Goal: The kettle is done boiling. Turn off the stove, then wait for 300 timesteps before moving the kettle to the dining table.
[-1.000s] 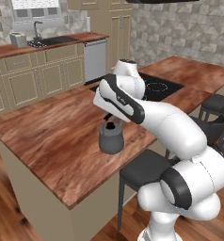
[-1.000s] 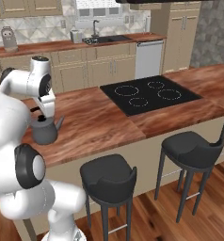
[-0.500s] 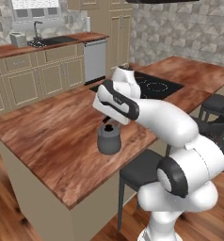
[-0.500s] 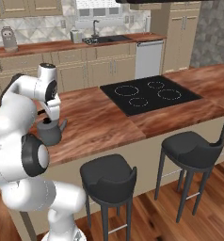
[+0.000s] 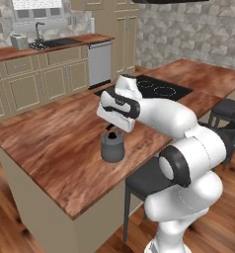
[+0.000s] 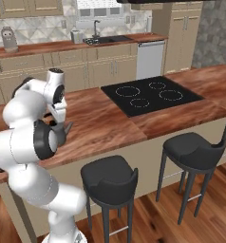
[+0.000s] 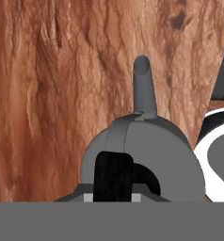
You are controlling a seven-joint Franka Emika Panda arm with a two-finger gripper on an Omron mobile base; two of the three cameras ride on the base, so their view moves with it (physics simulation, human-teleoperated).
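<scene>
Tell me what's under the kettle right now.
The kettle sits over the reddish-brown wood top of the dining table, away from the stove. Wood grain shows all around it in the hand view; whether its base touches the top is hidden by its own body.

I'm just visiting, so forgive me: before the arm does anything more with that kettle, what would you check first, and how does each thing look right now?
1. Kettle off the stove: ok, the burners are bare.
2. Kettle over the table: ok, wood top all around it.
3. Kettle upright: ok, spout level in the hand view.
4. Gripper shut on the handle: ok, it sits right at the handle.
5. Kettle resting on the table: cannot tell, its base looks at the surface.
6. Stove off: cannot tell, knobs not visible.
</scene>
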